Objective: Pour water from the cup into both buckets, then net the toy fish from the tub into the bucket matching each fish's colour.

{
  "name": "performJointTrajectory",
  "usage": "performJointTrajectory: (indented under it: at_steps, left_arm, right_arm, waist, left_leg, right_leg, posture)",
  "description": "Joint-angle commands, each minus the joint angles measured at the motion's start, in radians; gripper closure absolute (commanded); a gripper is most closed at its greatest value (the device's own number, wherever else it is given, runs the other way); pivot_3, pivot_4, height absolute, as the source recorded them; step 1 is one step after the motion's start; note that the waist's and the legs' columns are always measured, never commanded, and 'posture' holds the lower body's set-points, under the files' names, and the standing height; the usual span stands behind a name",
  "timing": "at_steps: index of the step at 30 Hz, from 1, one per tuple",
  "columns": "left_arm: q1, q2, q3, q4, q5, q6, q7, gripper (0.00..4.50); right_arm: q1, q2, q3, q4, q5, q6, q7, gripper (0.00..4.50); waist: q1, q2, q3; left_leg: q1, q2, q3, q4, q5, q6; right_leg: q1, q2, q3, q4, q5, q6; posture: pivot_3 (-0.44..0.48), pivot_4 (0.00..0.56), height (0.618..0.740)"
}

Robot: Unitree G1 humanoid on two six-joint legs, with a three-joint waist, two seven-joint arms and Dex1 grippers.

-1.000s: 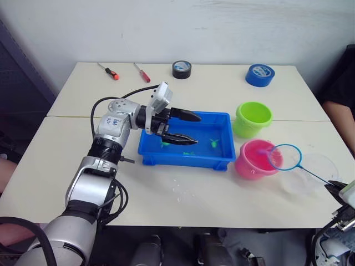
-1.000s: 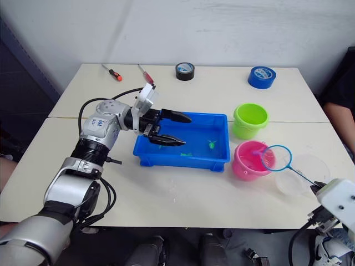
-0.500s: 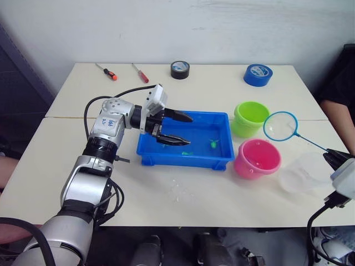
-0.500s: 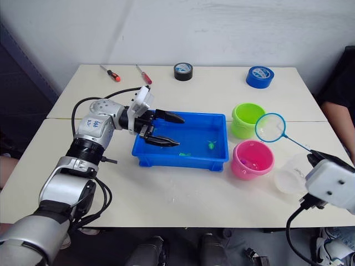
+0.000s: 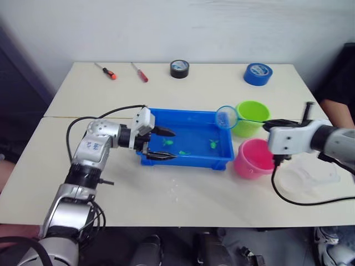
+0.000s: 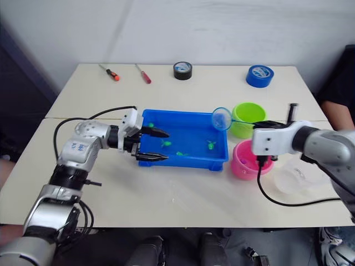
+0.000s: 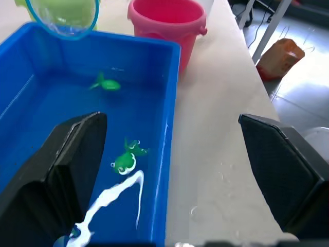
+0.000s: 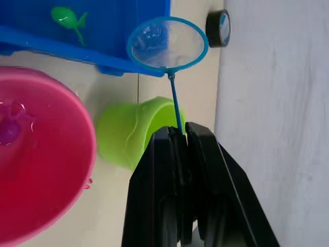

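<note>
Right wrist view: my right gripper [image 8: 181, 135] is clamping the net [image 8: 167, 43] by its handle | hoop is hanging over the tub [image 5: 213, 161] corner beside the green bucket [image 5: 252, 113] | left wrist view: my left gripper [image 5: 159, 145] is gaping wide across the tub's near wall.

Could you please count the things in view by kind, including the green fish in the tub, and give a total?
tub: 1
buckets: 2
cup: 1
net: 1
green fish: 4
tape rolls: 2
screwdrivers: 2
Total: 13
</note>
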Motion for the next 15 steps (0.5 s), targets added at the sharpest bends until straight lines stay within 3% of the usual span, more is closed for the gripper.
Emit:
performJointTrajectory:
  at_steps: [1,7,15]
  left_arm:
    - [0.024,0.033,0.037,-0.102,-0.032,0.043,0.039,0.05]
    - [0.062,0.055,0.052,-0.185,-0.061,0.094,0.079,0.05]
    - [0.076,0.061,0.056,-0.221,-0.083,0.117,0.105,0.05]
  right_arm:
    - [-0.128,0.029,0.098,0.151,-0.103,-0.175,-0.023,4.50]
    - [-0.243,0.060,0.200,0.315,-0.189,-0.373,-0.043,4.50]
    - [-0.188,0.066,0.173,0.266,-0.098,-0.397,0.008,4.50]
  waist:
    - [-0.005,0.000,0.000]
    - [-0.005,0.000,0.000]
    - [-0.002,0.000,0.000]
  left_leg:
    - [0.000,0.000,0.000,0.000,0.000,0.000]
    - [0.000,0.000,0.000,0.000,0.000,0.000]
    - [0.000,0.000,0.000,0.000,0.000,0.000]
  right_leg:
    - [0.000,0.000,0.000,0.000,0.000,0.000]
    - [0.000,0.000,0.000,0.000,0.000,0.000]
    - [0.000,0.000,0.000,0.000,0.000,0.000]
  posture:
    - [0.000,0.150,0.736]
    - [0.000,0.150,0.736]
    - [0.000,0.150,0.736]
